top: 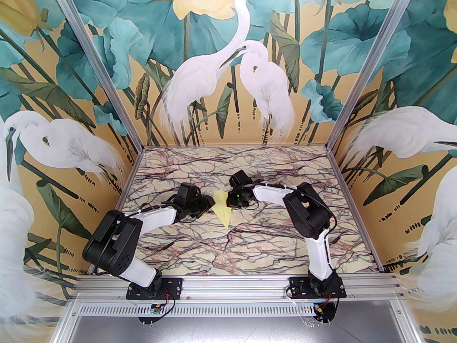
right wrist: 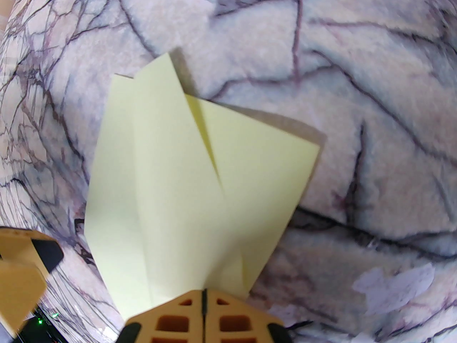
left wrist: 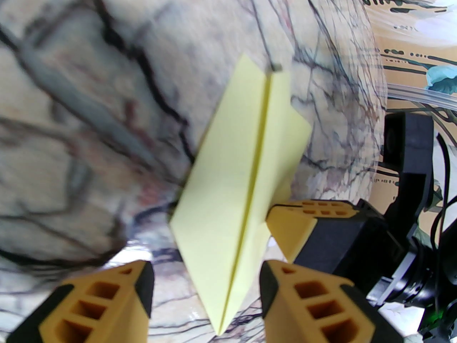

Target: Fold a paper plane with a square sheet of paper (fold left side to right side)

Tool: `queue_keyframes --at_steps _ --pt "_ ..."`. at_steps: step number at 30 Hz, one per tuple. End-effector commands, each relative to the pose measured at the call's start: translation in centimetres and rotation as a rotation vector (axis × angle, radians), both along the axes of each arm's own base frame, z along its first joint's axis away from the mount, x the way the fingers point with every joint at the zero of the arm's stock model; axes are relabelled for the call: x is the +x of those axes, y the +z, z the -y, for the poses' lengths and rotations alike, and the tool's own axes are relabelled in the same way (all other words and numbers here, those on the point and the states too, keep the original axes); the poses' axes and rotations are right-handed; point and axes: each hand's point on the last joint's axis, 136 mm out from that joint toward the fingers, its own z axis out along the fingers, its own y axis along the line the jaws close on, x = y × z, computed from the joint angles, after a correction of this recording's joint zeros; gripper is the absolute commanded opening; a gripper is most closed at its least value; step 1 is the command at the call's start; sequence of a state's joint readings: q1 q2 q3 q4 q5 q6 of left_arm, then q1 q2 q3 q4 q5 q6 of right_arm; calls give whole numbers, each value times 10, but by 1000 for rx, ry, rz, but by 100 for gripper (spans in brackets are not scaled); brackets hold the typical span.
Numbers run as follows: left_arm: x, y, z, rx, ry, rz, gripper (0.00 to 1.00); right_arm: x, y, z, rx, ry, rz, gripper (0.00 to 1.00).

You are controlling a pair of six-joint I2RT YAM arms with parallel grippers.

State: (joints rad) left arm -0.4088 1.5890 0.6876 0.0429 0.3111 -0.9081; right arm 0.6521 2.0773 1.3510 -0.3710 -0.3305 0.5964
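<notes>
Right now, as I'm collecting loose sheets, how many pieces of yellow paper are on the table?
1. The paper plane is at the middle of the table, one end pinched in the right fingers. A smaller piece could lie hidden beneath the left arm.

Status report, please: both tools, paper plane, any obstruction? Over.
Left tool open, astride the paper plane tip. Right tool shut at its edge. Plane folded, on table. White scrap nearby, not blocking.

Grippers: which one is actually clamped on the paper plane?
The right gripper: its jaws are shut together on the paper plane at its near edge. The left gripper stands open, fingers on either side of the plane's tip without pinching it.
</notes>
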Motion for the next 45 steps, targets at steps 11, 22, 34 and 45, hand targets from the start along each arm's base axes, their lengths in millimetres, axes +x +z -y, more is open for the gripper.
queue_keyframes --at_steps 11,22,34,45 --pt "9 -11 32 -54 -23 -18 55 -5 -12 9 -31 -2 -14 3" --pt "8 11 47 -188 -58 120 55 -5 -11 10 -20 -10 -13 2" --pt "-12 -10 64 -192 -115 119 40 -1 -4 11 71 -48 -19 2" --pt "-1 -21 70 -197 -107 136 23 6 12 11 252 -105 -26 0"
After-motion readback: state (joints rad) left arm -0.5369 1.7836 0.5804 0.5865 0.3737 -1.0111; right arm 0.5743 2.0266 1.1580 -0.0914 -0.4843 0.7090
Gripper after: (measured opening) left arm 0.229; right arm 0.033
